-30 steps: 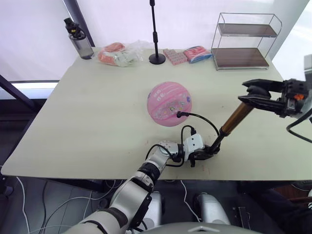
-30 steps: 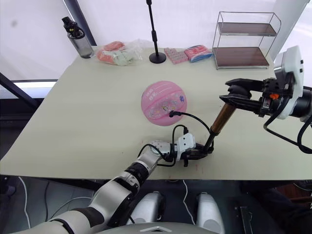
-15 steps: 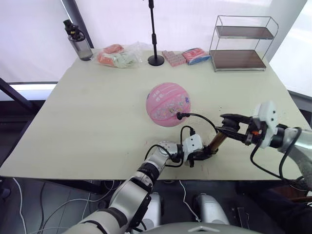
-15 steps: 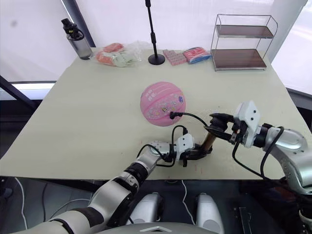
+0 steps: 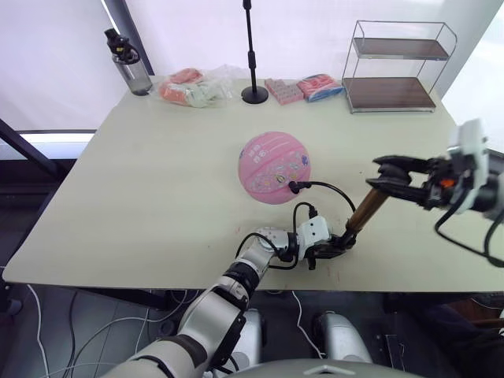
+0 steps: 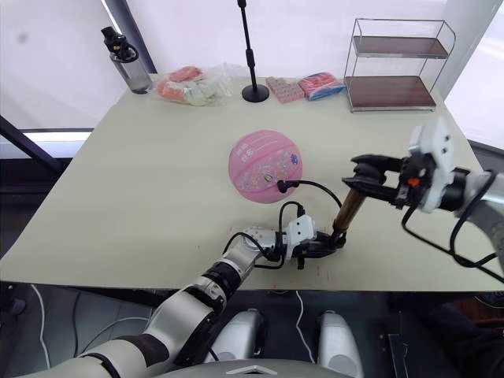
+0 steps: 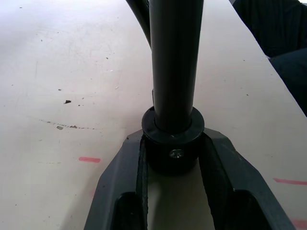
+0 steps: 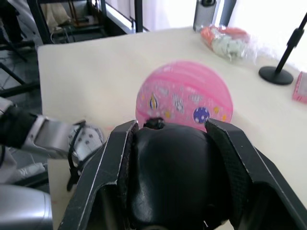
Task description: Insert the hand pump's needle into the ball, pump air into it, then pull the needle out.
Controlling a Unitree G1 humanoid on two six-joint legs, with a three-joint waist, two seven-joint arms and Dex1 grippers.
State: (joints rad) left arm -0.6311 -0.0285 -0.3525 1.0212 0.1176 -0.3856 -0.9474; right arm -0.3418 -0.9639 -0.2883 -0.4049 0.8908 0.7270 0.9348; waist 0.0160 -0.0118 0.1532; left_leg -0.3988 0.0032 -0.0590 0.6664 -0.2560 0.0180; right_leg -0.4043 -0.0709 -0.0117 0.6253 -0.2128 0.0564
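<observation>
Since half a second ago my right gripper (image 5: 387,176) has risen from low beside the hand pump (image 5: 364,211) to a higher stance, drawing the black T-handle (image 8: 170,177) up with it, though not as high as it stood a full second back. So I judge I am mid-stroke in the pumping step.

Insertion looks done: the hose (image 5: 324,189) runs from the pump's foot to a black fitting seated on the near side of the ball (image 5: 273,168), and the needle itself is hidden there. The ball sits round at the middle of the worktop (image 5: 142,181), apart from the pump.

My left gripper (image 5: 335,250) is clenched on the pump's black lower end cap (image 7: 172,143), pinning it near the front edge; its wrist view shows both jaws pressed against the cap. My right jaws are closed around the T-handle.

Still to do: more strokes if the ball needs them, then pulling the needle out.
</observation>
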